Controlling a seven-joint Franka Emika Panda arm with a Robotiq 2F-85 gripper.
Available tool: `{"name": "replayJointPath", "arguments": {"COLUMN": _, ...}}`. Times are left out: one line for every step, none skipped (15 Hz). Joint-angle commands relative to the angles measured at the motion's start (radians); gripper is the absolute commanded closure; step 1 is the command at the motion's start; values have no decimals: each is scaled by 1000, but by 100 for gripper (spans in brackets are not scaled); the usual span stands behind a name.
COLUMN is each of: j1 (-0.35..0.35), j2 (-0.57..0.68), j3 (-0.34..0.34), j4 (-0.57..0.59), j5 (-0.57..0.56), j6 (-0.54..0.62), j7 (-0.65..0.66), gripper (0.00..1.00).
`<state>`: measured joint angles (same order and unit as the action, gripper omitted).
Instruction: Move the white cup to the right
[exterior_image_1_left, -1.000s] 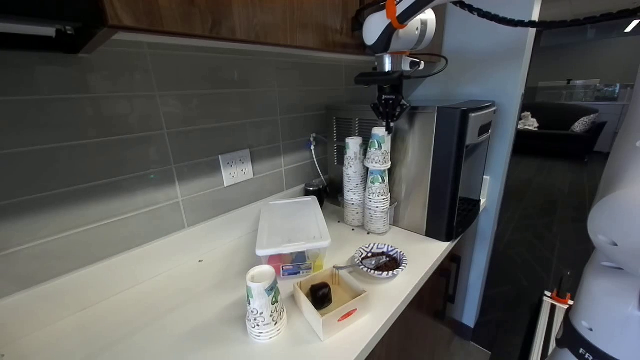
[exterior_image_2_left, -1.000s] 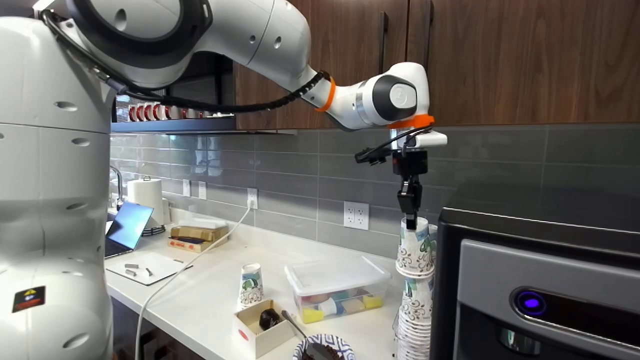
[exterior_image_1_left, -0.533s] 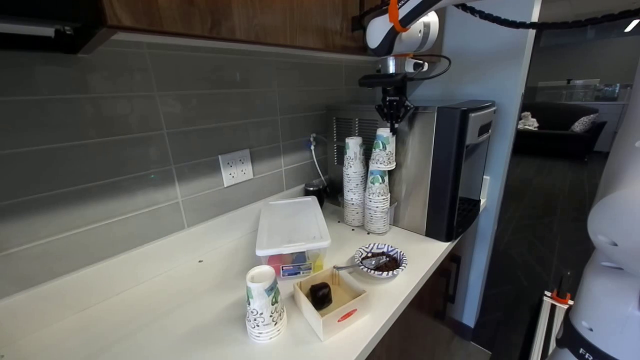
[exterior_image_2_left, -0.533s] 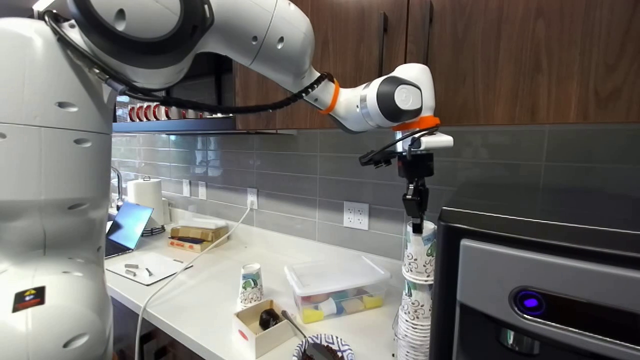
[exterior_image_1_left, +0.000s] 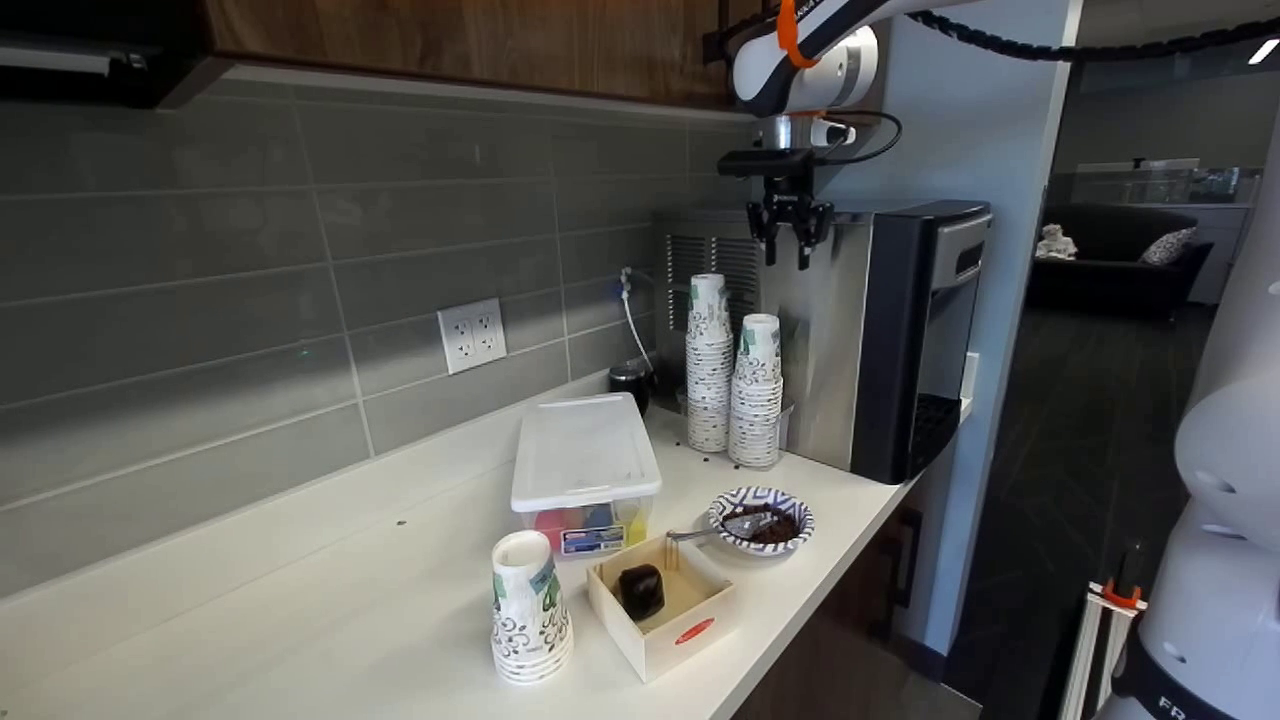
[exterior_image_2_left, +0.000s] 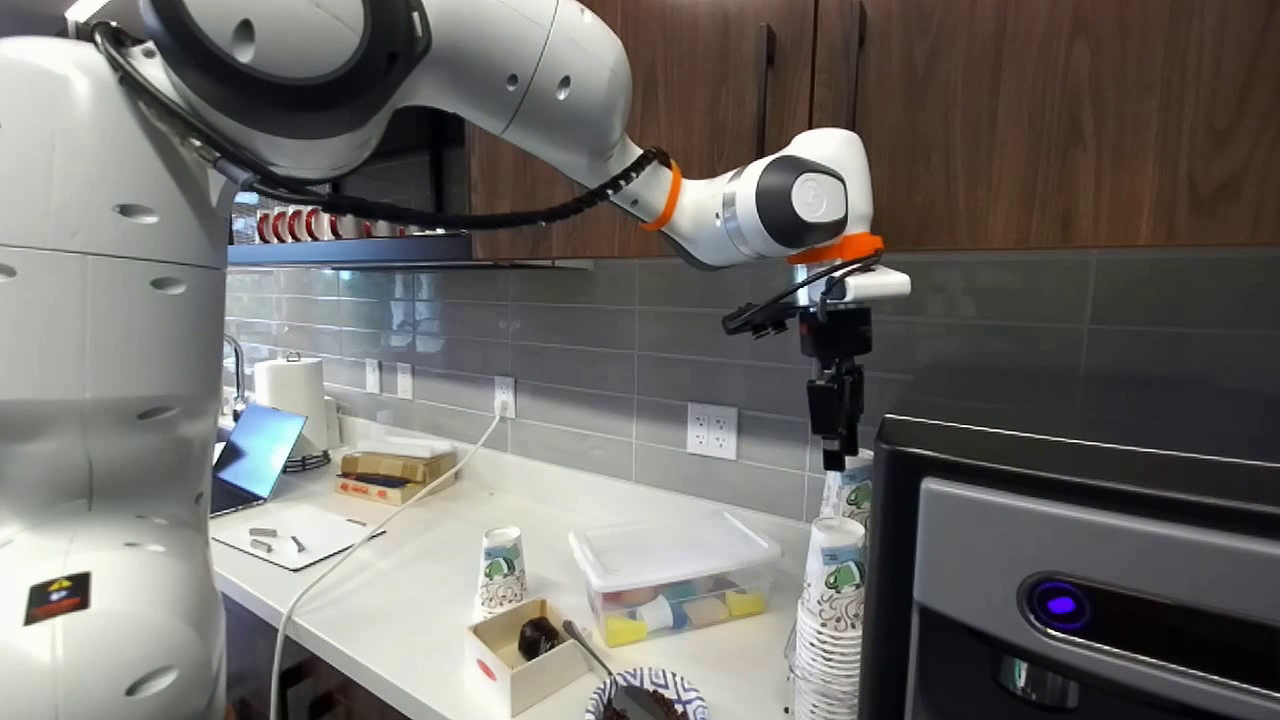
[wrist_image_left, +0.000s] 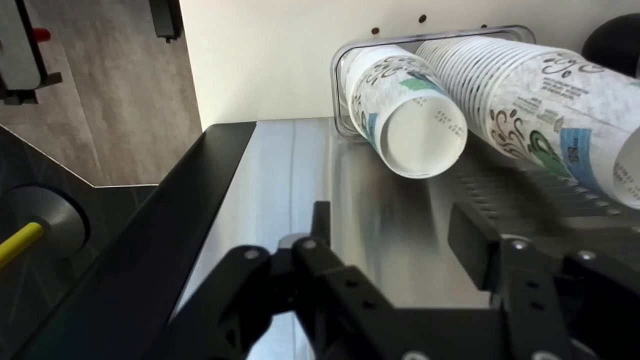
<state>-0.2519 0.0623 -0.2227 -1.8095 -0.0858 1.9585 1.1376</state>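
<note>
Small tapered white paper cup (exterior_image_2_left: 836, 572) with green print inverted on its stack; jaws spread above

Handling unit: the black gripper (exterior_image_1_left: 787, 262) points straight down, directly over the cup. Its jaws are spread, with clear space between them. A gap separates them from the cup's upturned base in both exterior views.

Task item: the cup is topmost on the shorter stack of white paper cups (exterior_image_1_left: 756, 430), beside a steel-sided, black-fronted machine (exterior_image_1_left: 825, 340). The taller stack of white paper cups (exterior_image_1_left: 708, 400) stands just beside it. In the wrist view, the lower ends of both lie within the rim of a clear plastic tray (wrist_image_left: 334, 90).

Surroundings: on the white desk (exterior_image_1_left: 400, 640) sits a clear plastic box with a white lid (exterior_image_1_left: 585, 455). Near it, a shallow pale wooden box (exterior_image_1_left: 660, 655) holds a dark rounded object (exterior_image_1_left: 641, 592). A blue-and-white patterned round bowl (exterior_image_1_left: 733, 500) contains dark crumbs (exterior_image_1_left: 778, 533) and a metal utensil (exterior_image_1_left: 748, 524), its handle extending over the rim toward the wooden box. A small stack of inverted white paper cups (exterior_image_1_left: 532, 620) stands just beside the wooden box.
</note>
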Motion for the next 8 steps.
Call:
{"name": "replayJointPath", "arguments": {"j1": 21, "j2": 40, "j3": 0, "j4": 49, "j5": -21, "j6": -4, "j7": 25, "gripper": 5}}
{"name": "replayJointPath", "arguments": {"j1": 22, "j2": 40, "j3": 0, "j4": 50, "j5": -28, "j6": -15, "j7": 23, "gripper": 1}}
{"name": "replayJointPath", "arguments": {"j1": 21, "j2": 38, "j3": 0, "j4": 49, "j5": -24, "j6": -16, "j7": 18, "gripper": 0}}
{"name": "replayJointPath", "arguments": {"j1": 21, "j2": 36, "j3": 0, "j4": 47, "j5": -27, "j6": -14, "j7": 20, "gripper": 0}}
{"name": "replayJointPath", "arguments": {"j1": 21, "j2": 35, "j3": 0, "j4": 45, "j5": -26, "j6": -14, "j7": 18, "gripper": 0}}
{"name": "replayJointPath", "arguments": {"j1": 21, "j2": 33, "j3": 0, "j4": 43, "j5": -26, "j6": -14, "j7": 17, "gripper": 0}}
{"name": "replayJointPath", "arguments": {"j1": 21, "j2": 29, "j3": 0, "j4": 40, "j5": -27, "j6": -14, "j7": 16, "gripper": 0}}
{"name": "replayJointPath", "arguments": {"j1": 21, "j2": 29, "j3": 0, "j4": 38, "j5": -20, "j6": -12, "j7": 13, "gripper": 0}}
